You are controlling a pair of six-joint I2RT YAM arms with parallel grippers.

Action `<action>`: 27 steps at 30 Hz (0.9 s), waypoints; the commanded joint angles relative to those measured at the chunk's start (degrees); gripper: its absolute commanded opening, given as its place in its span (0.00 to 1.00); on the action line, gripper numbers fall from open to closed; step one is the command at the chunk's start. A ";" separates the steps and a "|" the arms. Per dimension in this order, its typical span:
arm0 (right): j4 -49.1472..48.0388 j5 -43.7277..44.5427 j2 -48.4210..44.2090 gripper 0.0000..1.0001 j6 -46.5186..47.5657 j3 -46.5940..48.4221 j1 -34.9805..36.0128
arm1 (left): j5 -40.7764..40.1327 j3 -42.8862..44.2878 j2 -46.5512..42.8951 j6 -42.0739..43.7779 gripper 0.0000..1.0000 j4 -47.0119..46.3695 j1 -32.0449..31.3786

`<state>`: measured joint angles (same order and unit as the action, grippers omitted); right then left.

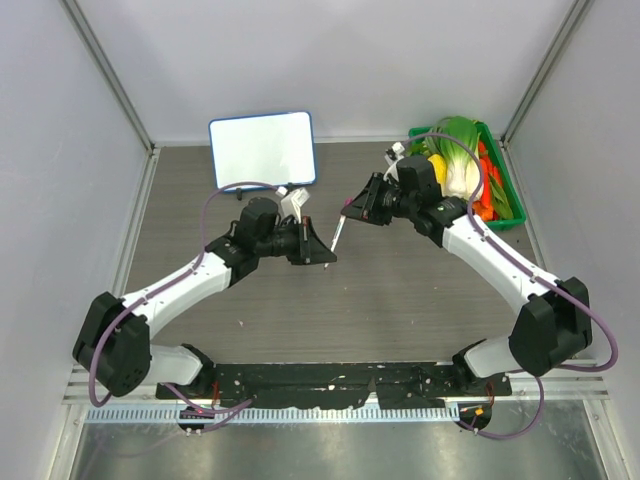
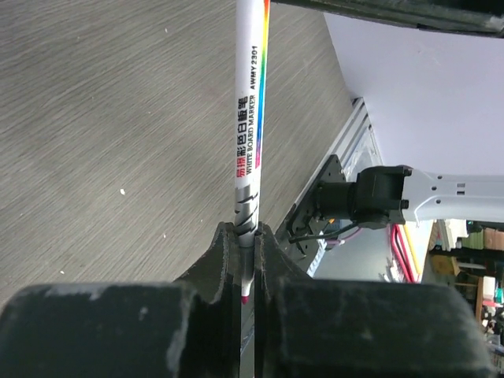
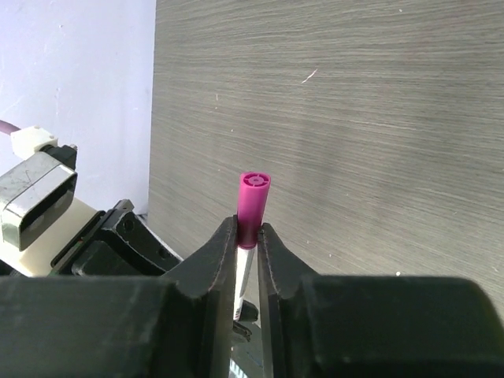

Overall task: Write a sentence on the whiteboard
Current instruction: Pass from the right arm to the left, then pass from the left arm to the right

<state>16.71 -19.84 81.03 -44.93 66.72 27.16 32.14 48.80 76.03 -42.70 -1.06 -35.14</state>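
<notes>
At the bottom edge of the top view, the arm bases (image 1: 320, 378) are bolted side by side. At upper left the whiteboard (image 1: 262, 148) stands, with no sentence on it yet. Near centre, the left gripper (image 2: 246, 236) is clamped on the marker (image 2: 250, 118) barrel, and to its right the right gripper (image 3: 248, 235) is closed on the magenta cap (image 3: 253, 195). Passing the marker to the left gripper is judged to be in hand. A release and new grip by the right gripper is called for, after which the tip must be carried to the board.

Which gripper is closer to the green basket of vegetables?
Right. The right gripper sits just left of the basket; the left gripper is farther left and nearer the bases, holding the other end of the marker.
</notes>
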 commanded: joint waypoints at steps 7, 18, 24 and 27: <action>-3.44 -7.58 -9.30 0.79 8.44 -2.03 -0.53 | -4.10 11.14 -6.06 10.79 0.00 18.27 0.33; -16.33 -28.05 -13.27 0.84 3.27 -7.74 -0.88 | 4.67 19.32 -8.53 18.00 0.00 28.31 0.59; -19.16 -28.15 -14.33 0.84 1.52 -7.74 -0.97 | 10.48 18.79 -9.23 15.19 0.00 23.39 0.68; -23.99 -28.85 -14.33 0.79 -1.73 -9.76 -0.79 | 11.89 17.74 -9.76 13.61 0.00 20.40 0.59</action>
<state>2.42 -45.58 68.95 -42.48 58.13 26.39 39.07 66.19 68.31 -27.18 24.12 -34.76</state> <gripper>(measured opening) 0.817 0.048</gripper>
